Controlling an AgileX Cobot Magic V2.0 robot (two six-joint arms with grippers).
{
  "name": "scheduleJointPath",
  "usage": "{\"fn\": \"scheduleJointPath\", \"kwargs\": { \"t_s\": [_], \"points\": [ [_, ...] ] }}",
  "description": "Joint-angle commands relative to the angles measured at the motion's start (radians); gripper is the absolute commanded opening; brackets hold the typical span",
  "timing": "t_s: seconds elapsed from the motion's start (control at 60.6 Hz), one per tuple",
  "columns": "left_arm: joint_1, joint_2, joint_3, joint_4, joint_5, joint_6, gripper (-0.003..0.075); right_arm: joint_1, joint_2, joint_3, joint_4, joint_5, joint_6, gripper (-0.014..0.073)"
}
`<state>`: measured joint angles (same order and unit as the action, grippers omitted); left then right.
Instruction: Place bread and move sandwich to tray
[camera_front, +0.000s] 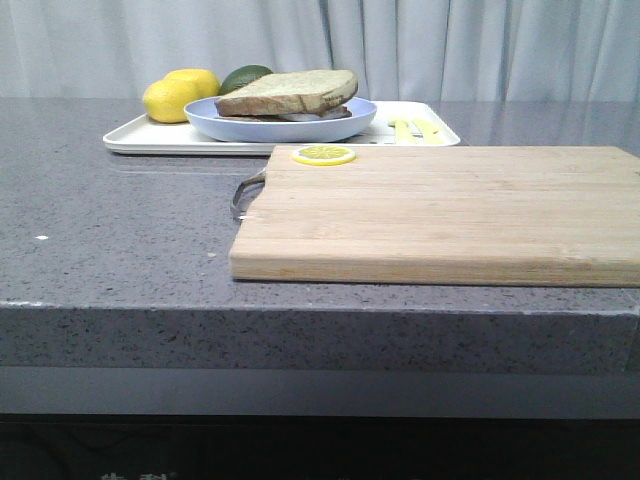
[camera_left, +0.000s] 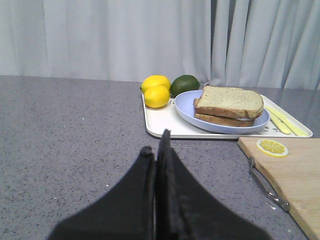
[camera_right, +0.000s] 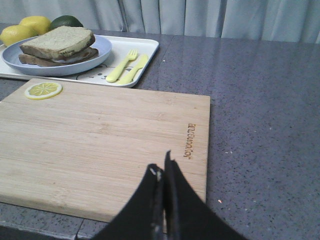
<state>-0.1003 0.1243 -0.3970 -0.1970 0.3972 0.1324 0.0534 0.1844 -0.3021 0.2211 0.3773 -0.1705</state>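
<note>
The sandwich (camera_front: 285, 97) lies on a round pale-blue plate (camera_front: 290, 128) that stands on the white tray (camera_front: 150, 138) at the back of the counter. Its top is the thick bread slice (camera_front: 290, 86), lying on a lower slice with a sliver of pale filling between them. The sandwich also shows in the left wrist view (camera_left: 227, 106) and the right wrist view (camera_right: 57, 46). My left gripper (camera_left: 156, 145) is shut and empty over the bare counter, short of the tray (camera_left: 165, 125). My right gripper (camera_right: 162, 167) is shut and empty over the near edge of the cutting board. Neither gripper shows in the front view.
A light wooden cutting board (camera_front: 440, 210) with a metal handle lies in front of the tray, with a lemon slice (camera_front: 323, 155) on its far left corner. Two lemons (camera_front: 180, 95) and an avocado (camera_front: 245, 76) sit at the tray's left end. A yellow fork and knife (camera_right: 127, 67) lie at its right end.
</note>
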Motion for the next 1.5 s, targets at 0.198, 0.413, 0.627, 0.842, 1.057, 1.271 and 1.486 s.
{"fn": "scheduleJointPath", "kwargs": {
  "t_s": [0.198, 0.413, 0.627, 0.842, 1.057, 1.271, 1.486],
  "points": [
    [0.004, -0.146, 0.161, 0.247, -0.115, -0.347, -0.0019, -0.003, 0.010, -0.027, 0.008, -0.075, -0.004, -0.0059],
    [0.044, -0.153, 0.264, 0.227, -0.122, -0.345, -0.0019, -0.003, 0.010, -0.027, 0.008, -0.074, -0.004, -0.0059],
    [0.103, -0.153, 0.390, 0.197, -0.233, -0.345, -0.0019, -0.003, 0.010, -0.027, 0.008, -0.074, -0.004, -0.0059],
    [0.103, -0.153, 0.413, 0.197, -0.252, -0.343, -0.0019, -0.003, 0.010, -0.027, 0.008, -0.075, -0.004, -0.0059],
    [0.103, -0.153, 0.413, 0.197, -0.257, -0.343, -0.0019, -0.003, 0.010, -0.027, 0.008, -0.075, -0.004, -0.0059],
    [0.103, -0.153, 0.413, 0.197, -0.257, -0.343, -0.0019, -0.003, 0.010, -0.027, 0.008, -0.075, -0.004, -0.0059],
    [0.103, -0.153, 0.413, 0.197, -0.257, -0.343, -0.0019, -0.003, 0.010, -0.027, 0.008, -0.075, -0.004, -0.0059]
  ]
}}
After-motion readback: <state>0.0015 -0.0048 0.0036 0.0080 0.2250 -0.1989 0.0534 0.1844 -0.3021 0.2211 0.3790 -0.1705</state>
